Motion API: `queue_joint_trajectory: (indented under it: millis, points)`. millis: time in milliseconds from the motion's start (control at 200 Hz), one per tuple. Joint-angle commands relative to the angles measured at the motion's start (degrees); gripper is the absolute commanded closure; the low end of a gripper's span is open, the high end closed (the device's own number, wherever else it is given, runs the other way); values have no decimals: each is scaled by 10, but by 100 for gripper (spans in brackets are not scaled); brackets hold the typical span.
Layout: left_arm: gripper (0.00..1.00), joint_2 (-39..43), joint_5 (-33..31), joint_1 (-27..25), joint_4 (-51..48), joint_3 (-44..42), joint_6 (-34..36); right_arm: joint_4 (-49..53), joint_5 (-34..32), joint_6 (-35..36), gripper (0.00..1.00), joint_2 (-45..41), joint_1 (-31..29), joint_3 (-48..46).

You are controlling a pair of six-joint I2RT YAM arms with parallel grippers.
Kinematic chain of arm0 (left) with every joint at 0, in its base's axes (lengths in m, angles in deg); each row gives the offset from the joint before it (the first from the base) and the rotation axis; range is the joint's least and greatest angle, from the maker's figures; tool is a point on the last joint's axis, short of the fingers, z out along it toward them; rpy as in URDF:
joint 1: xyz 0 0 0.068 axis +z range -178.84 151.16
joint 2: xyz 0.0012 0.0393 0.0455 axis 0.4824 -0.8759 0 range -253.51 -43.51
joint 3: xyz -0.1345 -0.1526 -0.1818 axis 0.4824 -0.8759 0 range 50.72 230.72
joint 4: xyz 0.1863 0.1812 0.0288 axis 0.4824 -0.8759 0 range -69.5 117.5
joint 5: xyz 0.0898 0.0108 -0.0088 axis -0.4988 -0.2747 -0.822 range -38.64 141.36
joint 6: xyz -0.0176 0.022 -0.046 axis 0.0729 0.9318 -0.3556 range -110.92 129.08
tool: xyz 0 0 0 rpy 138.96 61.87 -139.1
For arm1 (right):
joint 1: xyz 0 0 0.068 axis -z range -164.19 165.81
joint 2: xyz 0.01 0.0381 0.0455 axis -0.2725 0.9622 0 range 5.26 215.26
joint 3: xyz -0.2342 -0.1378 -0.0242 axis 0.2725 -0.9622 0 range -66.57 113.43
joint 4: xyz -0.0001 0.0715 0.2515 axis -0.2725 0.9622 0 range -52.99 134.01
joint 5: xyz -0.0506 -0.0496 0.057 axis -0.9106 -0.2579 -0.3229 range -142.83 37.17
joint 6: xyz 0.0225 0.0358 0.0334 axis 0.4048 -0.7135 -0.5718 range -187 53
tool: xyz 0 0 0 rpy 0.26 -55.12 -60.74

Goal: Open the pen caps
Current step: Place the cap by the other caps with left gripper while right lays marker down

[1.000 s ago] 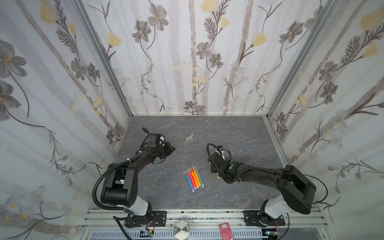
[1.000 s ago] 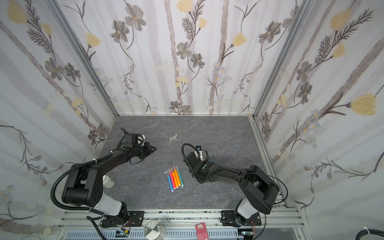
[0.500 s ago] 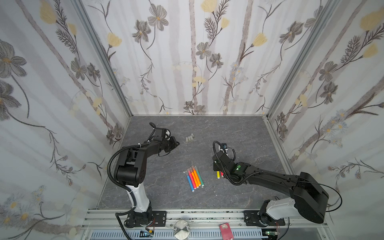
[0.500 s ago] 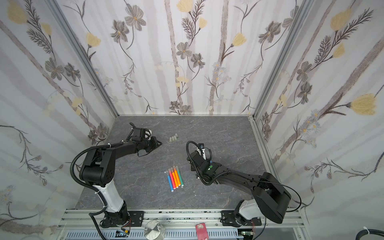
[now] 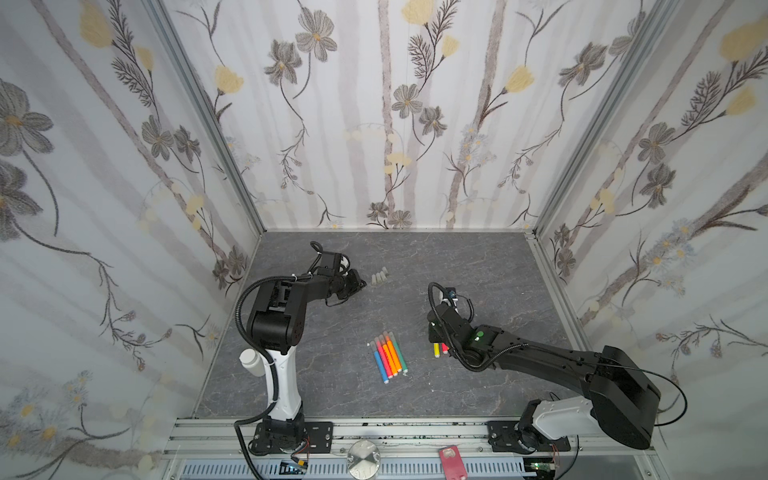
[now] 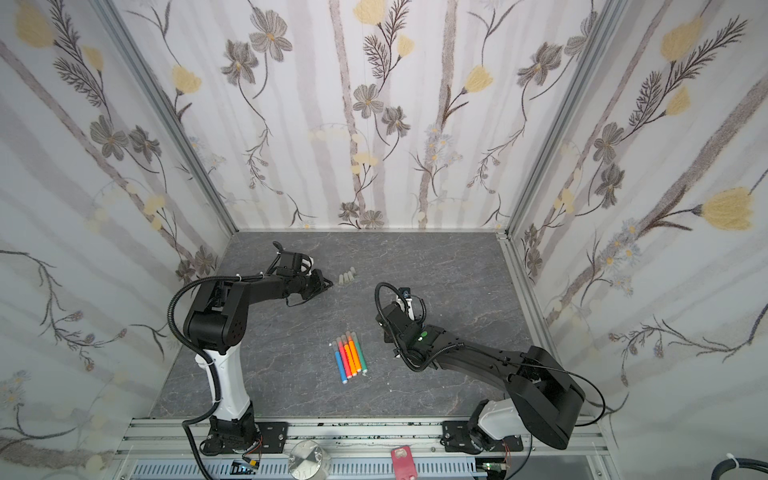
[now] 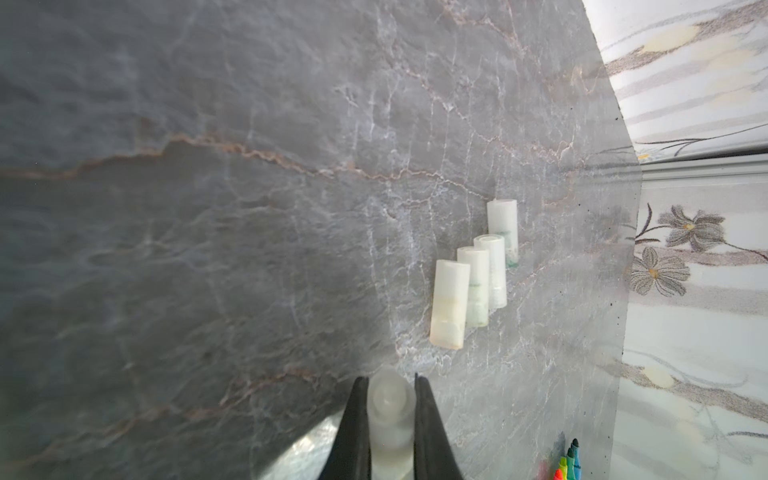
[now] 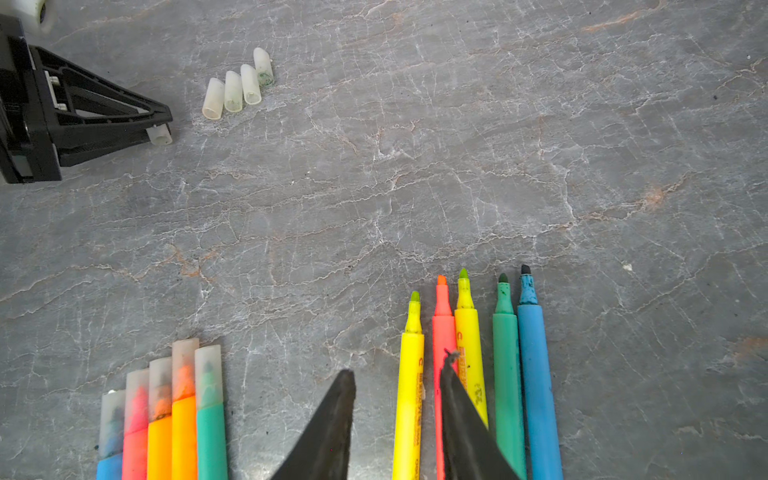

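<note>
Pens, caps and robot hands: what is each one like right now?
Capped pens: five, caps on, lying side by side.
Uncapped pens: five, caps off, tips bare.
Loose caps: four, lying in a row.
Left gripper: shut on a cap.
Right gripper: open, astride a yellow pen.

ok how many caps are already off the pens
5. Four pen caps lie side by side on the tabletop; a fifth cap is pinched in the left tool beside them. None seem hidden.
</note>
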Motion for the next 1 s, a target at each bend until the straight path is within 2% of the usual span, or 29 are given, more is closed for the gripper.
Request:
queue_joint_trajectory:
  millis: [0, 430, 695, 994]
  points:
    - [87, -11, -2, -3, 15, 15, -7, -4, -3, 2, 65, 3, 0, -1]
    - [75, -29, -8, -14, 12, 37, -10, -1, 2, 9, 65, 5, 4, -1]
    - [72, -27, -11, -13, 7, 40, -10, -1, 10, 16, 65, 17, 4, 6]
    - [72, 29, -14, -11, -1, 11, -12, -6, 50, 24, 64, 37, 3, 13]
